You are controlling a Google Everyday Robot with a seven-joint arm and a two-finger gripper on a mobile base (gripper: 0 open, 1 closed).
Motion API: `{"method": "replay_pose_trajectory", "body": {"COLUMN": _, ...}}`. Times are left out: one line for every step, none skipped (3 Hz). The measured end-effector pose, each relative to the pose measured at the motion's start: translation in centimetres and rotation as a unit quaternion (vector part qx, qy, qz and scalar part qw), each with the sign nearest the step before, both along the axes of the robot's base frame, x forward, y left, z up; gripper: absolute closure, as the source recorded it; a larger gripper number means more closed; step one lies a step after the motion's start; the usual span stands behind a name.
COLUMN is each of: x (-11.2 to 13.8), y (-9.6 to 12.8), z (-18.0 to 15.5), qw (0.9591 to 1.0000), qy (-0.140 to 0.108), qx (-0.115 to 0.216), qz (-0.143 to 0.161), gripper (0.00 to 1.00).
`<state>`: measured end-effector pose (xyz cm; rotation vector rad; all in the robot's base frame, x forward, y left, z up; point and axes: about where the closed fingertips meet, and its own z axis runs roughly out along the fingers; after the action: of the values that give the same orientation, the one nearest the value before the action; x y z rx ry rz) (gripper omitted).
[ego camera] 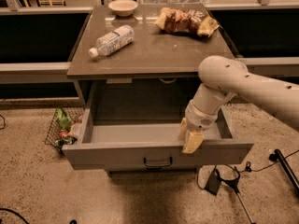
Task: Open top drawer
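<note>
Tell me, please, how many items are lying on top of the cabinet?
3: a bowl at the back left, a water bottle lying front left, a snack bag back right. The pincer sits on the front edge of the top drawer.
</note>
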<state>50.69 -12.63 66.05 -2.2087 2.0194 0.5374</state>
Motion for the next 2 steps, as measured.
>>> {"method": "replay_pose_trajectory", "body": {"x": -0.01, "y": 0.00, "z": -0.26, "qw": 1.0000, "qy": 0.000, "qx": 0.000, "qz": 0.000, "gripper": 1.00}}
{"method": "replay_pose_trajectory", "body": {"x": -0.48, "y": -0.05, "z": -0.01, "qw": 1.0000, "qy": -0.005, "qx": 0.007, "qz": -0.002, "gripper": 0.75}}
